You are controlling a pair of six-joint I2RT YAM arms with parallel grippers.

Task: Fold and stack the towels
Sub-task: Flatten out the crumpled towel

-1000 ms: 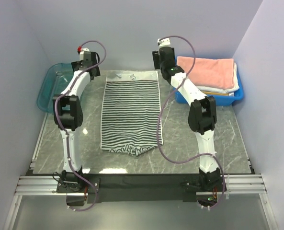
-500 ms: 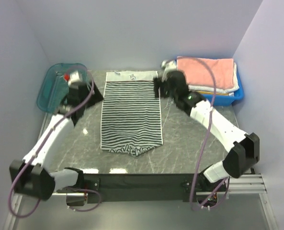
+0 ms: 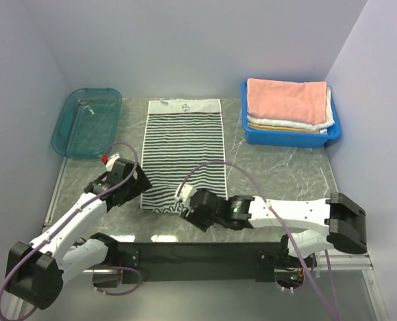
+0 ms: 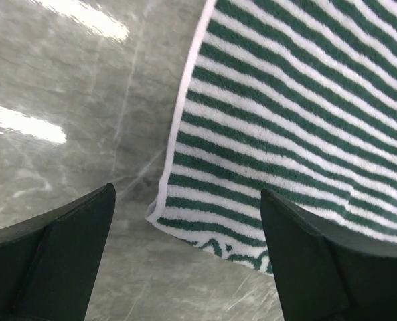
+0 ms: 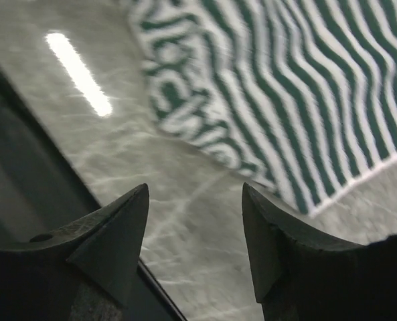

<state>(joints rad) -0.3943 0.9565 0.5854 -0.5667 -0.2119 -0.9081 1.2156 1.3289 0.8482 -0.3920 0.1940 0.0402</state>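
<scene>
Both arms have swung back from the far end of the striped towel (image 3: 183,150) to its near end, while the towel itself has not shifted. At the left, the teal tray (image 3: 59,137) sits out of play. The left fingers (image 4: 64,241) are spread wide with nothing between them, poised over the towel's near left corner. The towel lies flat along the middle of the surface (image 3: 272,174). The right fingers (image 5: 104,241) are also parted and empty, just off the near right corner. To fold well, each pair should probably pinch its own corner at the hem, lift together and carry the edge evenly to the far hem. At the far right, the pink towel (image 3: 286,100) tops the stack in the blue bin (image 3: 292,138).
</scene>
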